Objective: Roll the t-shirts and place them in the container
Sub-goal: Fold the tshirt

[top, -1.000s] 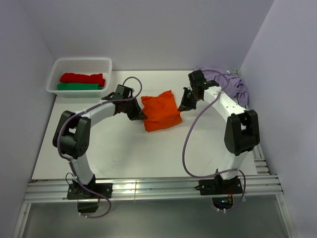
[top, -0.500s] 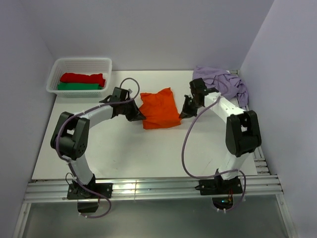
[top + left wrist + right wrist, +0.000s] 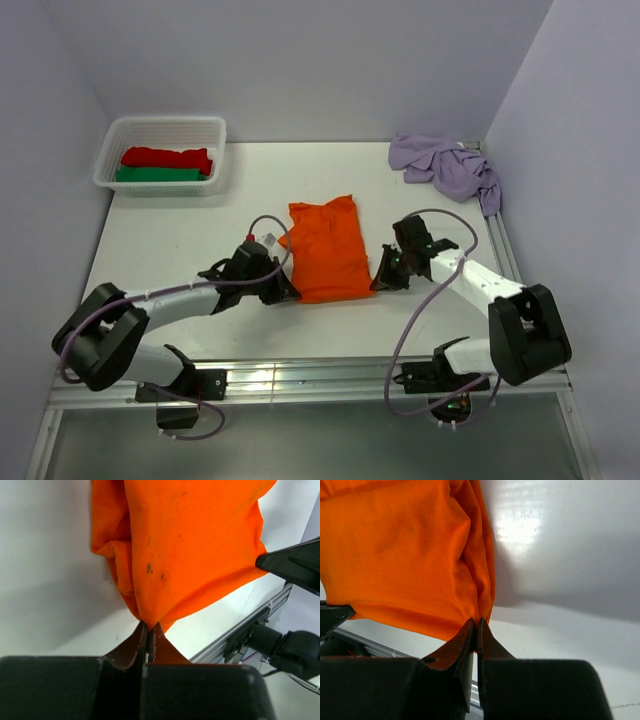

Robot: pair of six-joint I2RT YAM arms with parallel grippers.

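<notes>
A bright orange t-shirt [image 3: 327, 252] lies folded lengthwise in the middle of the white table, stretched toward the near edge. My left gripper [image 3: 288, 293] is shut on its near left corner; the wrist view shows the orange cloth [image 3: 190, 545] pinched at the gripper's [image 3: 149, 626] tips. At the near right corner my right gripper [image 3: 378, 282] is shut on the cloth [image 3: 410, 555], which bunches into its [image 3: 476, 622] tips. A pale lilac t-shirt [image 3: 447, 168] lies crumpled at the back right corner, away from both arms.
A white basket [image 3: 213, 130] at the back left holds a red roll [image 3: 167, 157] and a green roll [image 3: 158, 175]. An aluminium rail [image 3: 300, 378] runs along the table's near edge, close behind both grippers. Walls close in on the left, back and right.
Both grippers have pulled the orange t-shirt from mid-table toward the near edge, drawing it out longer. The right arm has left the lilac t-shirt uncovered.
</notes>
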